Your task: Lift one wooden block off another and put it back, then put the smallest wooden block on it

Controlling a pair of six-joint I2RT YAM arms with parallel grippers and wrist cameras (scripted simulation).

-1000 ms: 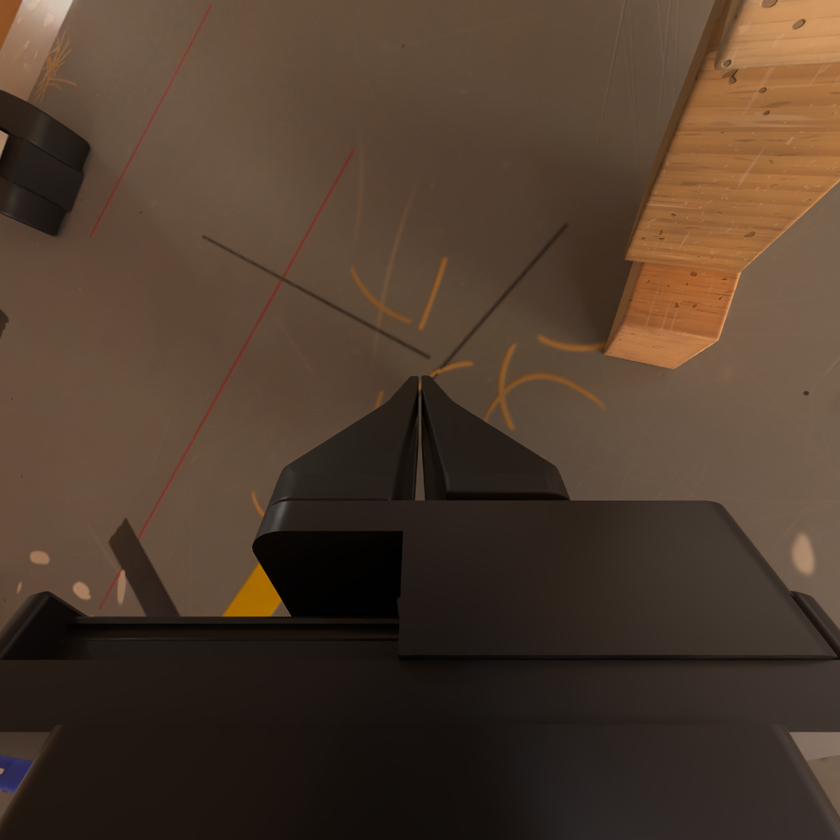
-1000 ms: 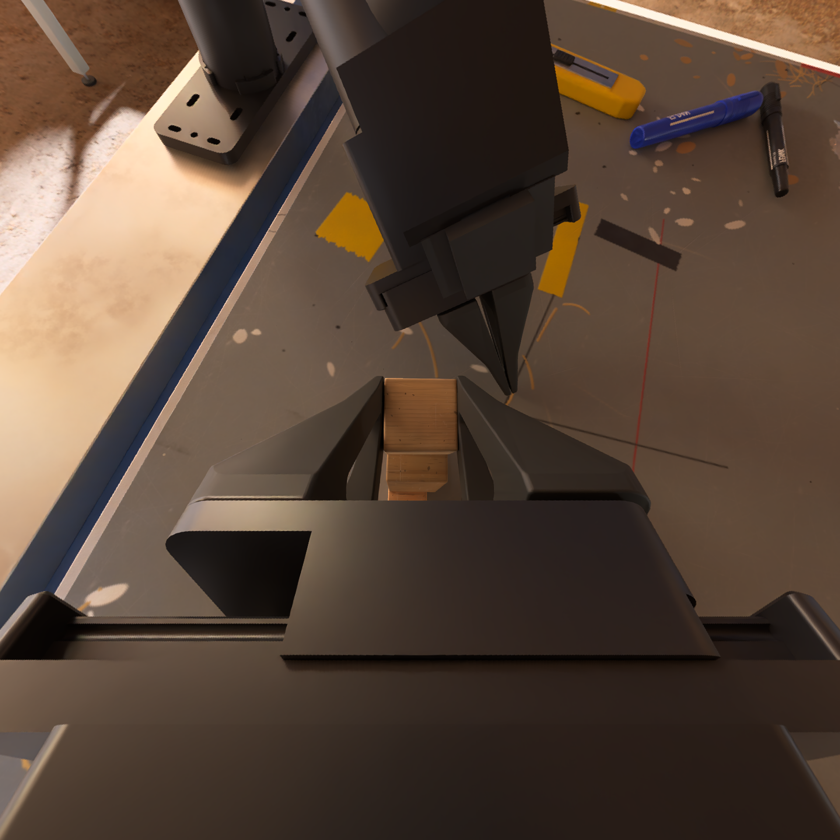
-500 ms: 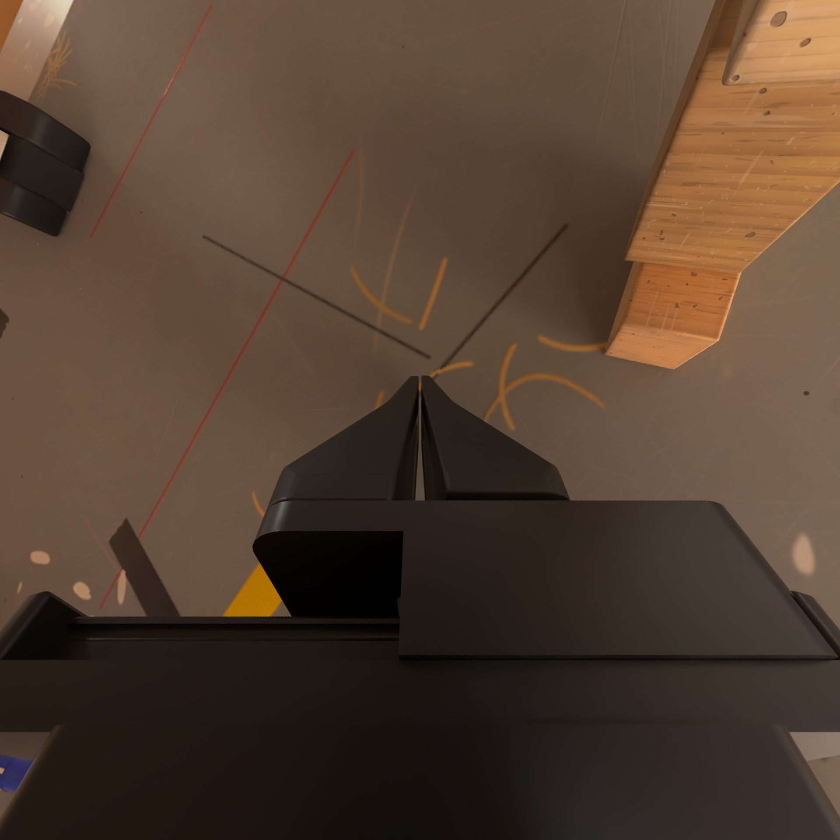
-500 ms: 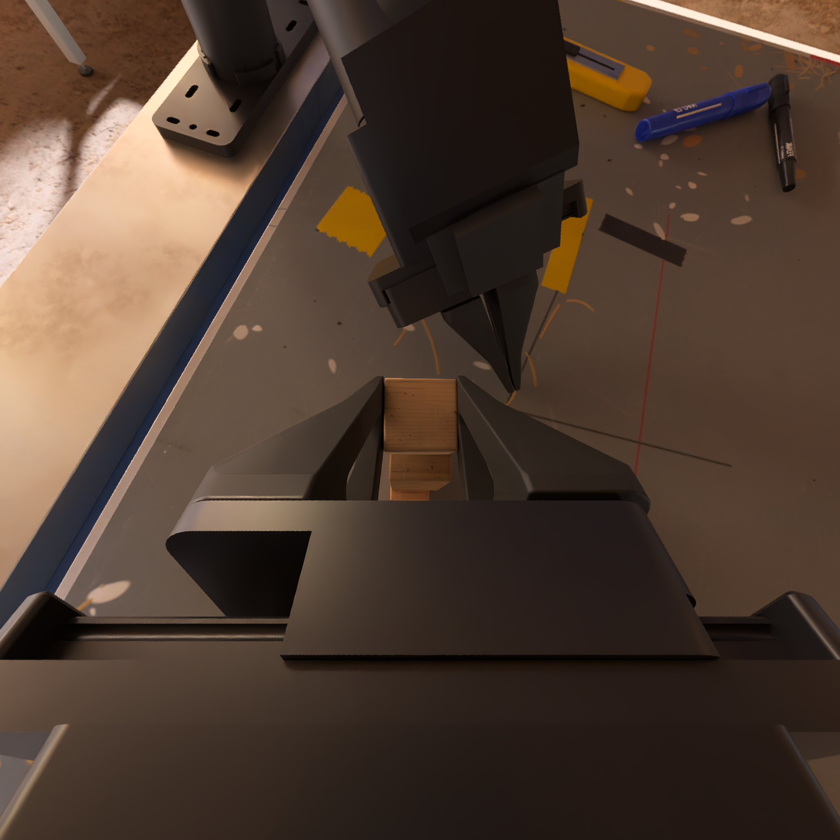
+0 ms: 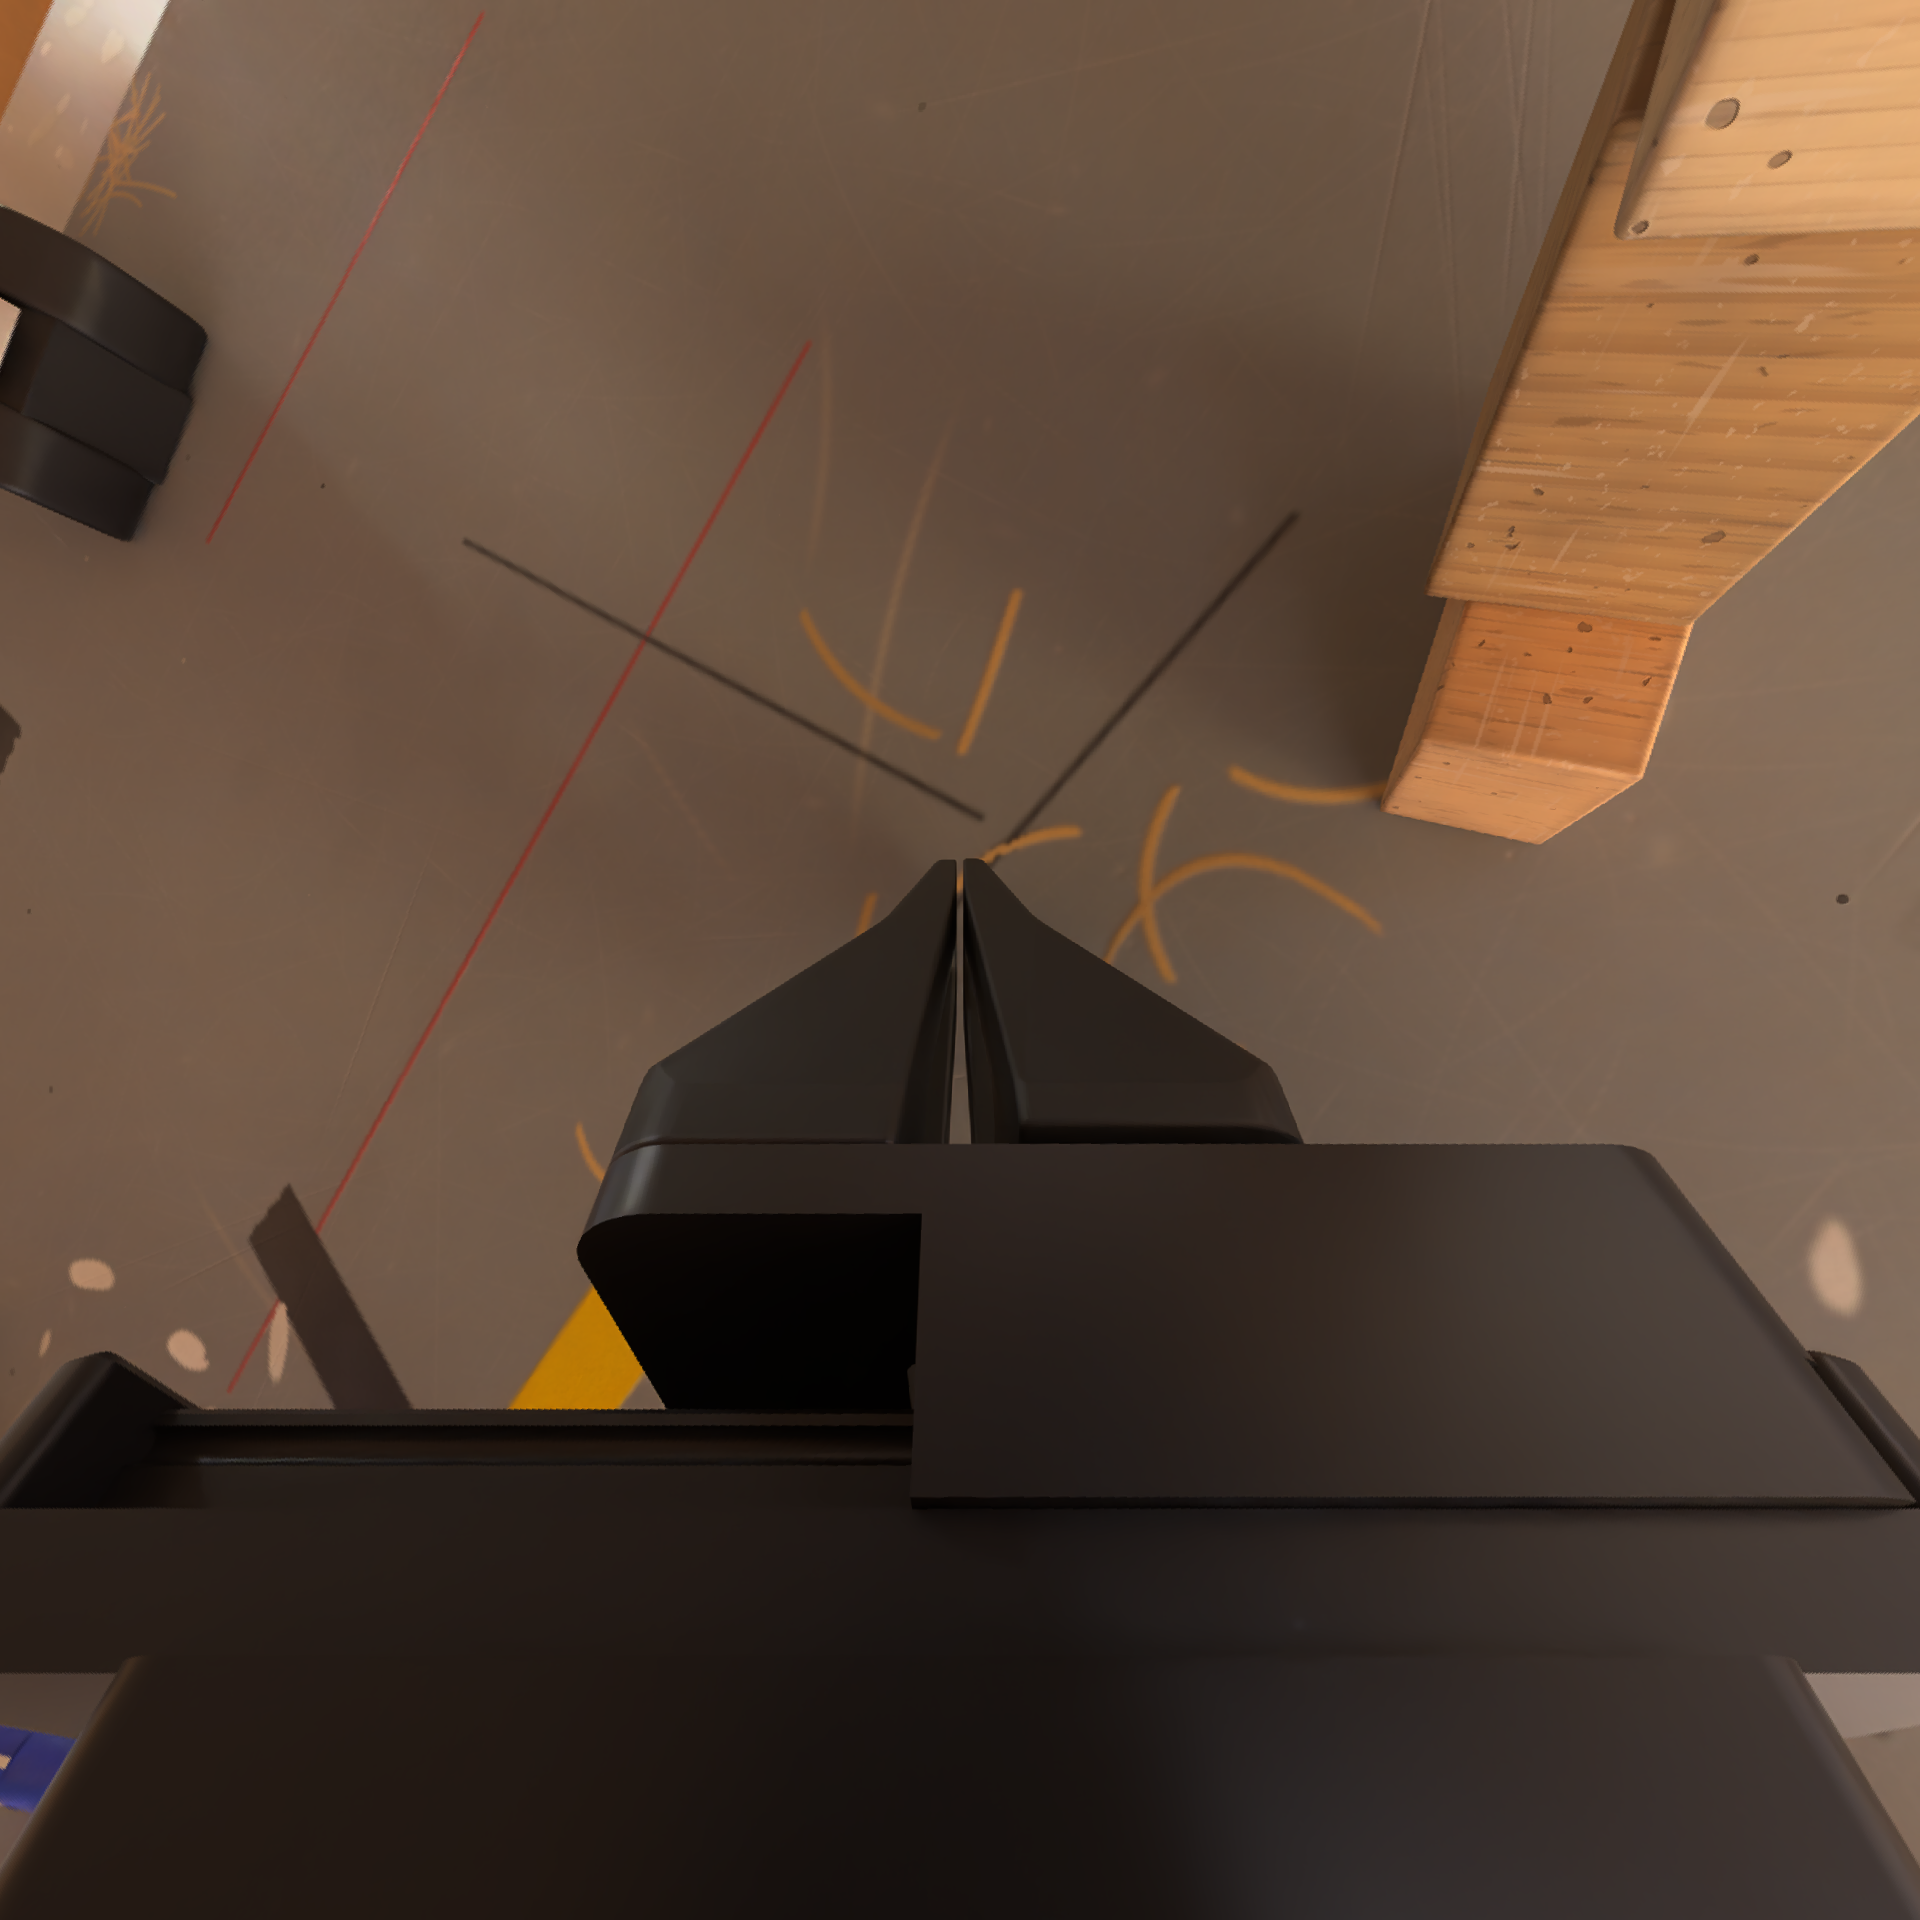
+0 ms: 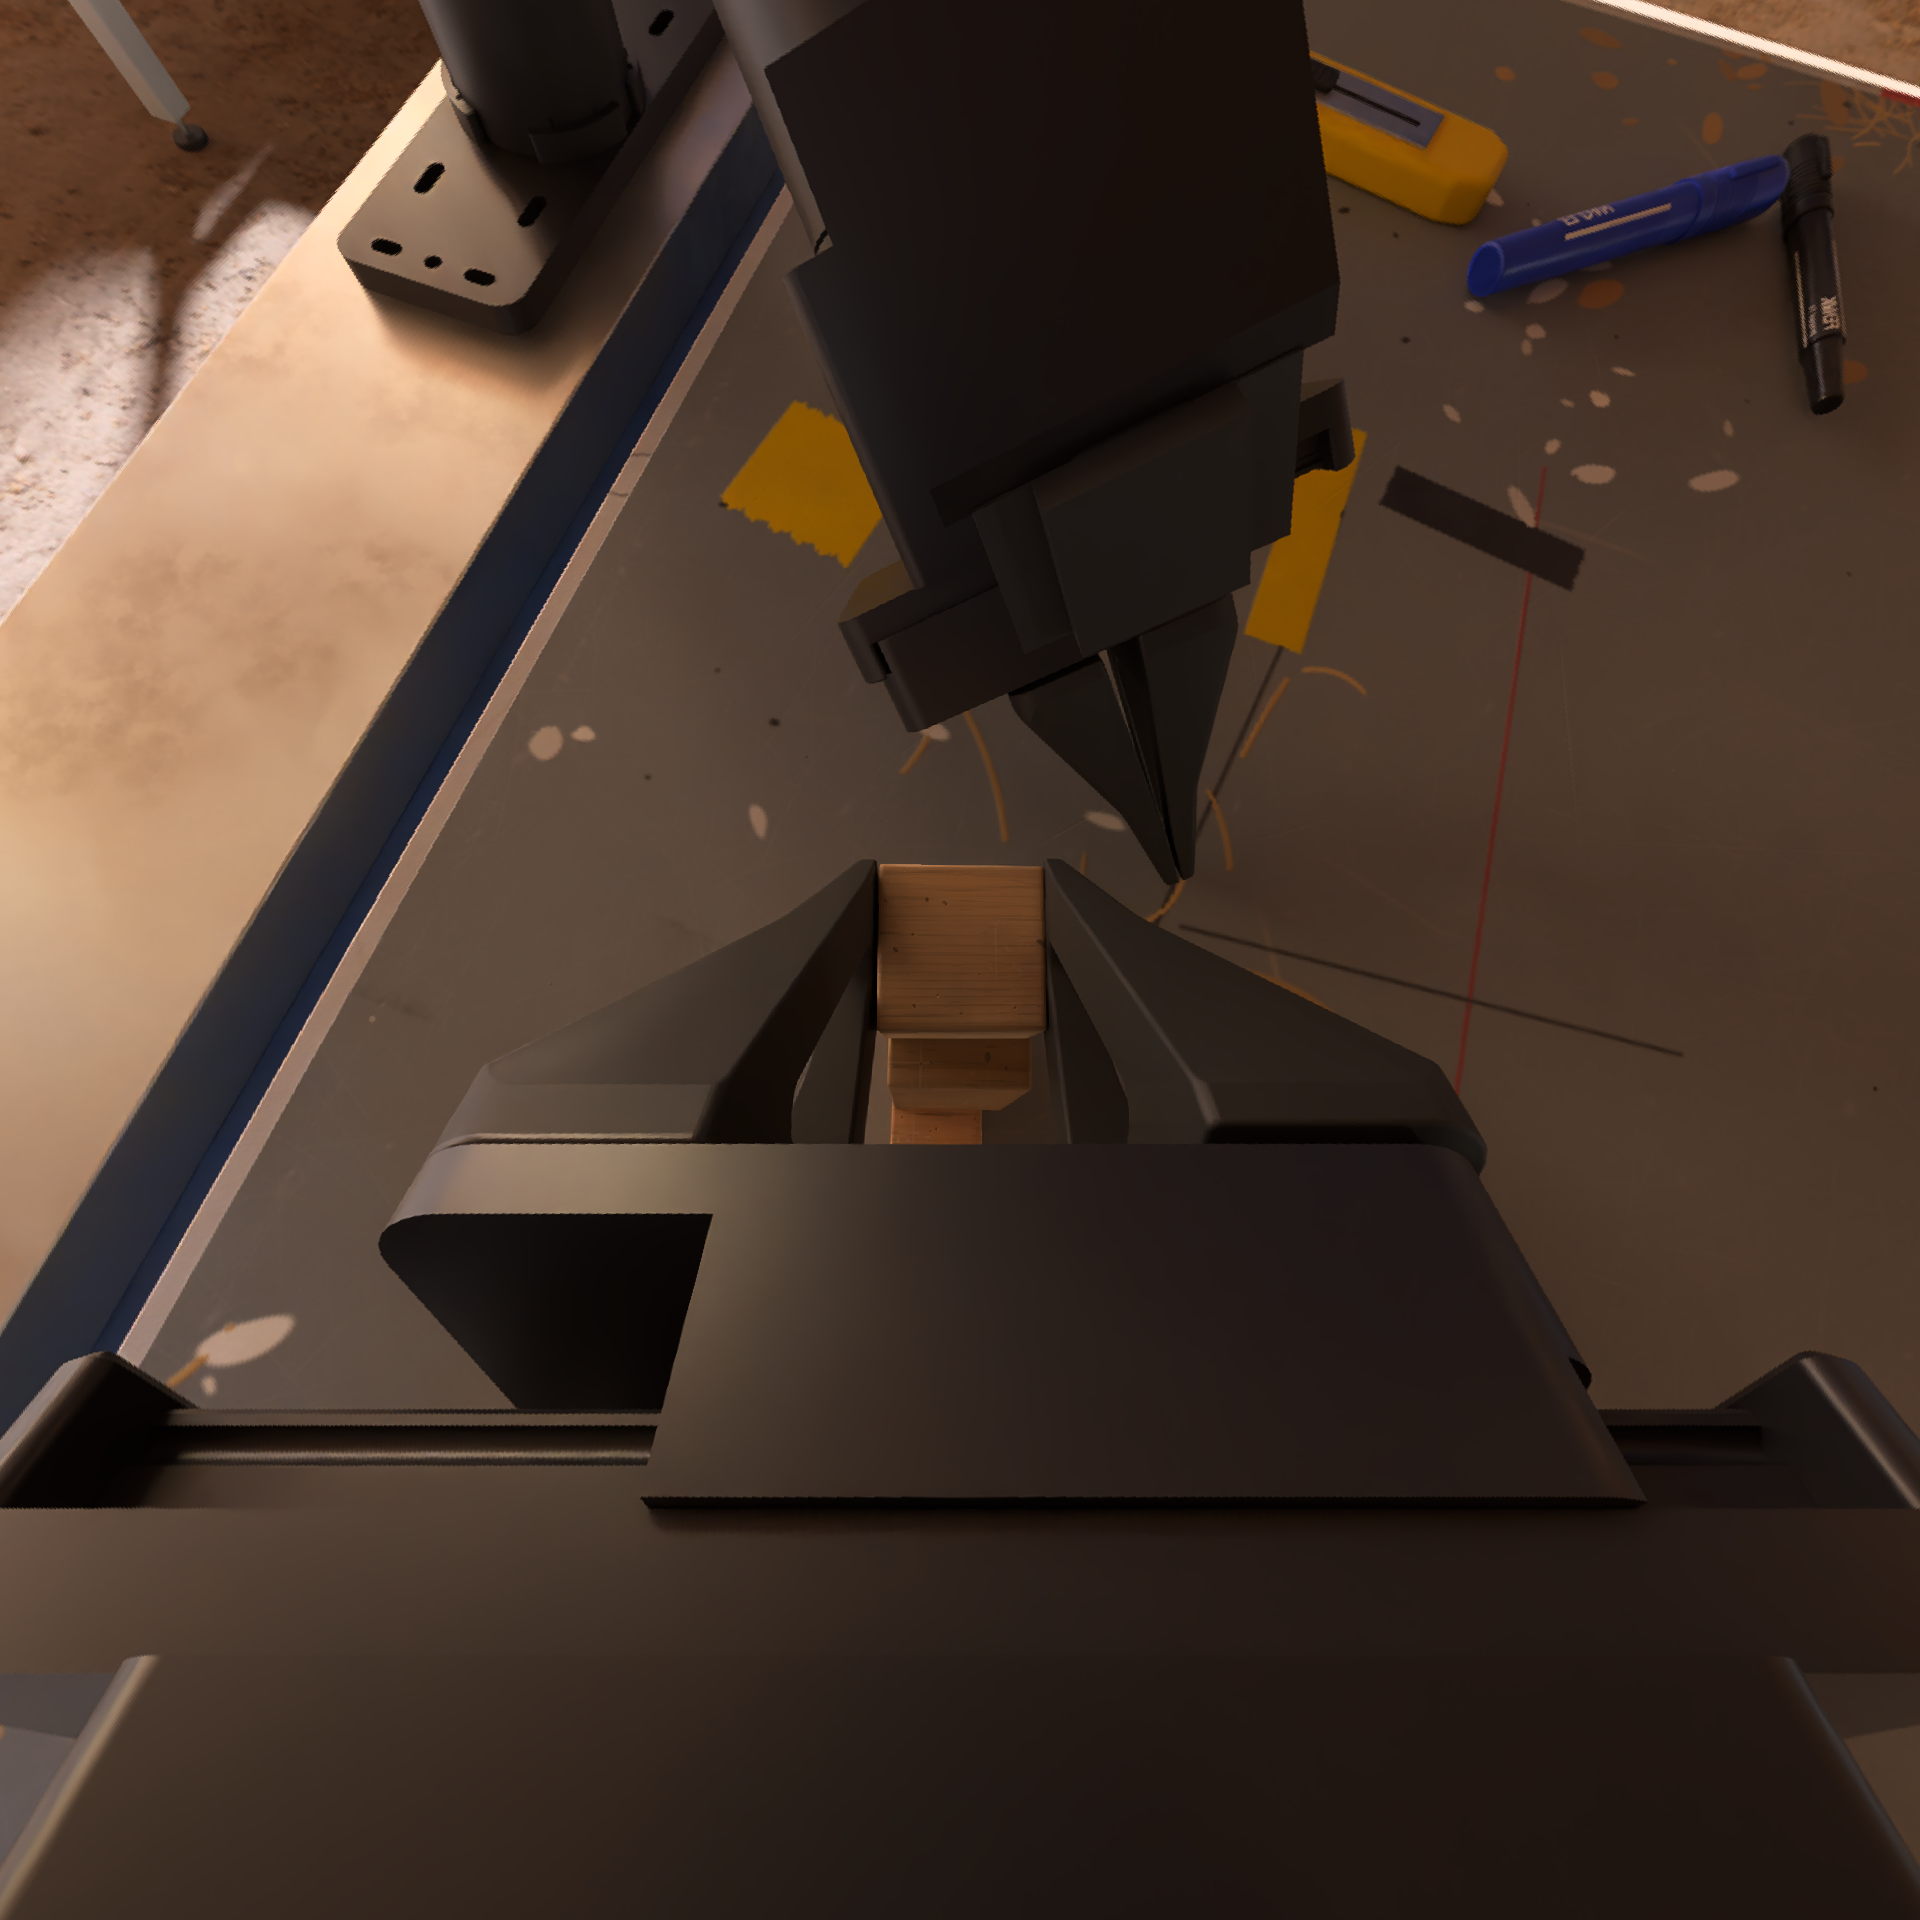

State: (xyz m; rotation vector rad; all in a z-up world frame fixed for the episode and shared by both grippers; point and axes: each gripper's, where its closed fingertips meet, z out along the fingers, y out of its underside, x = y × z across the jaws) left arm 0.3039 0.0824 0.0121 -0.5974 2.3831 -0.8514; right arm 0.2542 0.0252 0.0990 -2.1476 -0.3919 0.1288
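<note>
Your right gripper is clamped on the smallest wooden block, its fingers pressed against the block's two sides. Below it, seen through the gap between the fingers, sit a middle wooden block and under that a bottom wooden block, so the small one hangs right over the stack. From the left wrist view the upper long block rests along the lower one, whose orange end sticks out past it

Judging by this, the lift-and-return part looks done and you are on the last step: lowering the small block onto the stack (whether it already touches I cannot tell, since the fingers hide the contact). What is left is to set it down and let go

Your left gripper is closed on nothing, tips together just above the grey mat, near the stack but apart from it

The small block is pale, squarish wood with fine grain and a few dark specks; the longer ones show scratches and small knot holes
</note>
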